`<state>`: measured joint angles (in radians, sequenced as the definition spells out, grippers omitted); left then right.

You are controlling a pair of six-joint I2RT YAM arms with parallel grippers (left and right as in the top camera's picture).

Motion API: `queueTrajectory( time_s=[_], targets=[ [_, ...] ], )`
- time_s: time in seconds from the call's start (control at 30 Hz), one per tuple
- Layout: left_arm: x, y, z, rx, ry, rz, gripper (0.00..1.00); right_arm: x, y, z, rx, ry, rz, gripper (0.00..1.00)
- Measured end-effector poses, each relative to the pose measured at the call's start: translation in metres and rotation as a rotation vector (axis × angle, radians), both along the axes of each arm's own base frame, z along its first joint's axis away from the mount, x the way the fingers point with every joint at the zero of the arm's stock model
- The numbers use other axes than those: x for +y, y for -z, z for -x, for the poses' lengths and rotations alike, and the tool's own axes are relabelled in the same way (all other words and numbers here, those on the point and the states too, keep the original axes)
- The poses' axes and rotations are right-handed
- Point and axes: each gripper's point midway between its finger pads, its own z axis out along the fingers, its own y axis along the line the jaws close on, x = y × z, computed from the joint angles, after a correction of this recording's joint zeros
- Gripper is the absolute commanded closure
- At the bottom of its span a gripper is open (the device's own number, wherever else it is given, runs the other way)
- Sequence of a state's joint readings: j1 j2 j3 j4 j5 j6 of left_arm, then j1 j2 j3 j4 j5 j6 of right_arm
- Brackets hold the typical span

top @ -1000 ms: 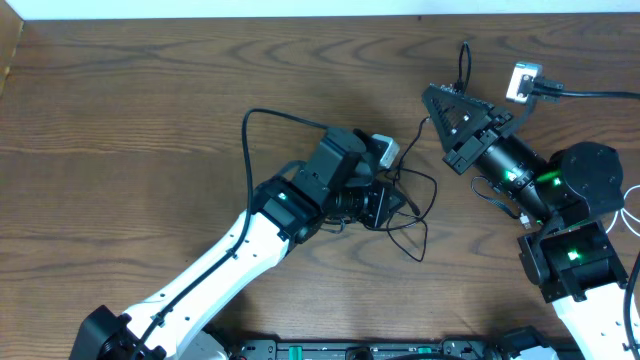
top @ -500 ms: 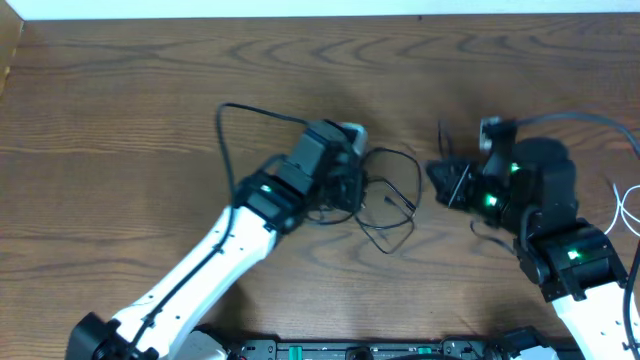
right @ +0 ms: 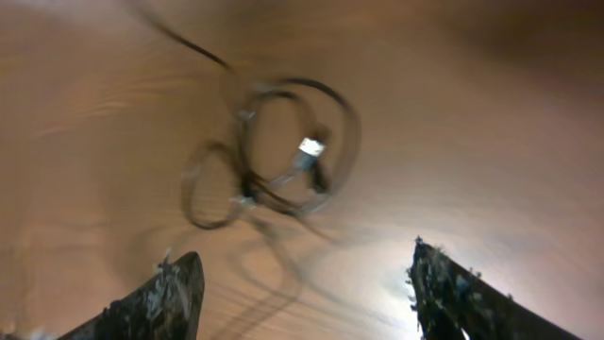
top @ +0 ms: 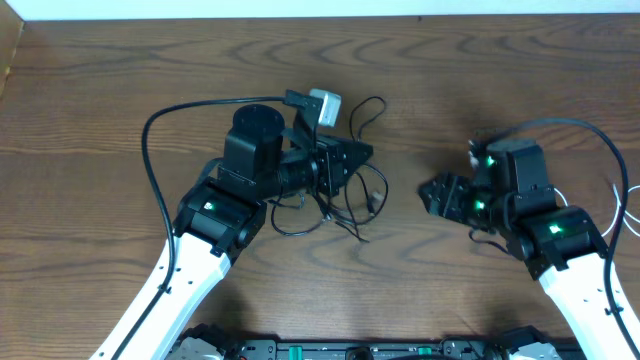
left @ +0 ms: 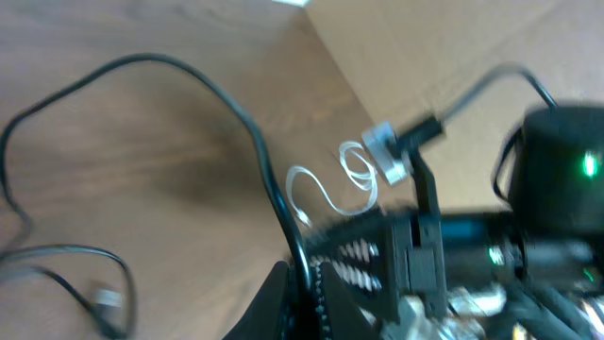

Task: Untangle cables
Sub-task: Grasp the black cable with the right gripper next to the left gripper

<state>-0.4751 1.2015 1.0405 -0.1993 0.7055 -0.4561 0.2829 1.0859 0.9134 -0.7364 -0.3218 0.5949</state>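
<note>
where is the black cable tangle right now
In the overhead view the black cable tangle lies centre-table by the left gripper, which pinches a strand; the open right gripper sits apart to its right.

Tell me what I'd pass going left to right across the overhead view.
left arm → black cables → right tool → white cable at the right edge
</note>
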Motion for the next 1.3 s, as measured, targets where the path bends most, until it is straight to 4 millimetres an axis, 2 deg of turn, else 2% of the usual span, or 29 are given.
queueTrajectory(
  time_s=[0.1, 0.2, 0.3, 0.4, 0.5, 0.63, 1.03, 1.3],
  targets=[
    [-0.004, 0.009, 0.014, 0.056, 0.052, -0.013, 0.92, 0.021, -0.017, -0.013, -0.123, -0.134, -0.054, 0.32],
    [-0.008, 0.018, 0.028, 0.094, 0.098, -0.038, 0.92, 0.030, -0.023, -0.018, -0.179, -0.200, -0.071, 0.31],
    [-0.012, 0.029, 0.045, 0.117, 0.158, -0.076, 0.92, 0.038, -0.024, -0.026, -0.181, -0.207, -0.112, 0.37],
    [-0.013, 0.035, 0.052, 0.126, 0.176, -0.101, 0.92, 0.040, -0.024, -0.028, -0.131, -0.149, -0.169, 0.40],
    [-0.015, 0.037, 0.055, 0.114, 0.187, -0.117, 0.93, 0.045, -0.028, -0.025, -0.019, -0.044, -0.287, 0.41],
    [-0.018, 0.040, 0.057, 0.106, 0.188, -0.137, 0.92, 0.052, -0.037, -0.025, 0.051, 0.014, -0.397, 0.42],
    [-0.009, 0.053, 0.047, 0.105, 0.104, -0.215, 0.92, 0.075, -0.056, -0.003, 0.183, -0.075, -0.581, 0.48],
    [-0.007, 0.055, 0.044, 0.105, 0.081, -0.226, 0.92, 0.077, -0.060, -0.001, 0.184, -0.088, -0.596, 0.48]
  ],
)
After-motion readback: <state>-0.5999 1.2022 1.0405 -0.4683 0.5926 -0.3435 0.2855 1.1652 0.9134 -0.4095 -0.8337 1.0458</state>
